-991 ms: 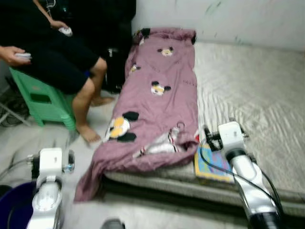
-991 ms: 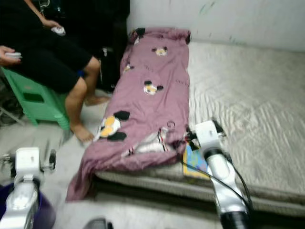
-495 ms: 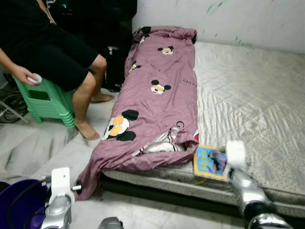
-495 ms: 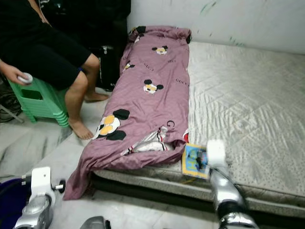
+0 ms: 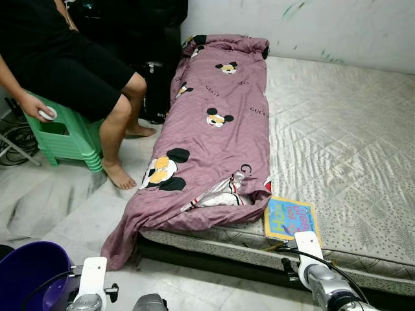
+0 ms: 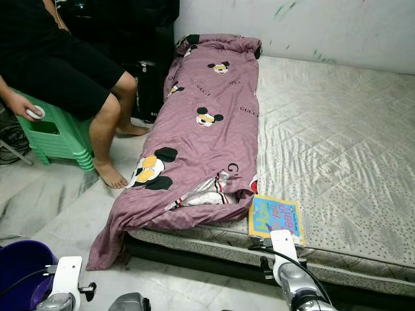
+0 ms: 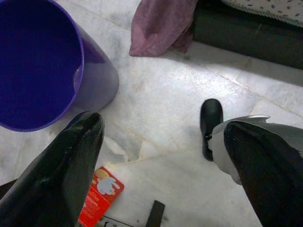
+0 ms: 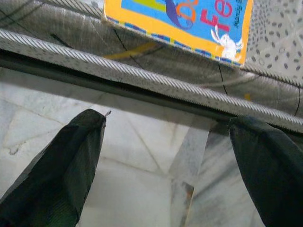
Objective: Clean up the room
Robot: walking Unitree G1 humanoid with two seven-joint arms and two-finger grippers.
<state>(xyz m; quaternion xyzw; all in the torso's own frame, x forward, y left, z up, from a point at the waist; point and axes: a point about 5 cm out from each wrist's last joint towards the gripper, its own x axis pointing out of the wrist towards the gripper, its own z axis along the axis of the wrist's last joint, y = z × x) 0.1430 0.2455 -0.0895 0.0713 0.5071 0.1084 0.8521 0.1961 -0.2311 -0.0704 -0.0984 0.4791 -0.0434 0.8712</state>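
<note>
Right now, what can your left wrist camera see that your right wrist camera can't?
The left wrist view has a purple bucket, a red packet on the floor and a hanging corner of the pink blanket. The right wrist view has the colourful book at the mattress edge. Both have marble floor between two open black fingers.

From my remote station, I see a low mattress (image 5: 337,129) in a grey quilted cover running from the 12 o'clock wall down toward 5 o'clock, with a mauve cartoon-print blanket (image 5: 214,136) stretched along its 9 o'clock edge and spilling over the near corner onto the floor. A bright blue-and-yellow children's book (image 5: 290,218) lies flat on the mattress at its near edge, just beside the blanket's bunched end. On the pale marble floor (image 5: 58,201) I make out a green plastic stool (image 5: 61,139) at 10 o'clock, a purple bucket (image 7: 42,61) at 7 o'clock, and a small red packet (image 7: 100,195) lying by the bucket.
</note>
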